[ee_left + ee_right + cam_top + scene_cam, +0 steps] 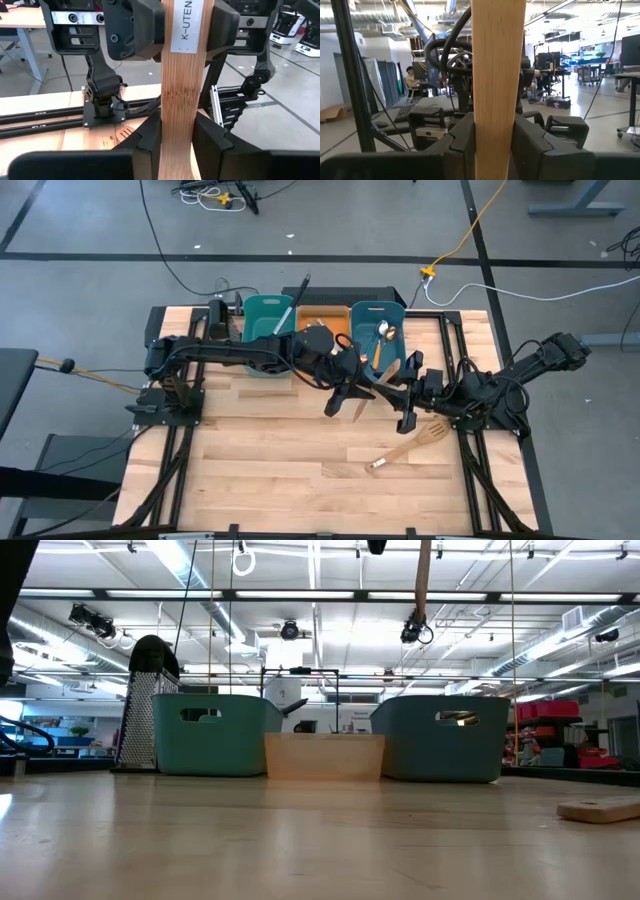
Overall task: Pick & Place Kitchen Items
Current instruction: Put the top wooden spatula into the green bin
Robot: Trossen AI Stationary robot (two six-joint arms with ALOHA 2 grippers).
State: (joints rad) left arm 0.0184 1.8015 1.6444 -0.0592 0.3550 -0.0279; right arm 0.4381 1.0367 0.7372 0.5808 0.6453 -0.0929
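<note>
We have a wooden spatula (177, 100) held in the air over the middle of the table, near the bins, with both the left gripper (176, 142) and the right gripper (494, 137) closed on its flat handle. It looks light, stiff and smooth, so we judge the handle's flat faces the best hold. Its blade is cut off in both wrist views, but it shows between the arms from above.

A robotics lab or workshop: exposed ceiling ducts (451, 7) and strip lights (180, 558), bare concrete floor (90, 290) strewn with cables (480, 225), other workstations, and a seated person (411, 80) behind the dark grey desk (280, 460).
</note>
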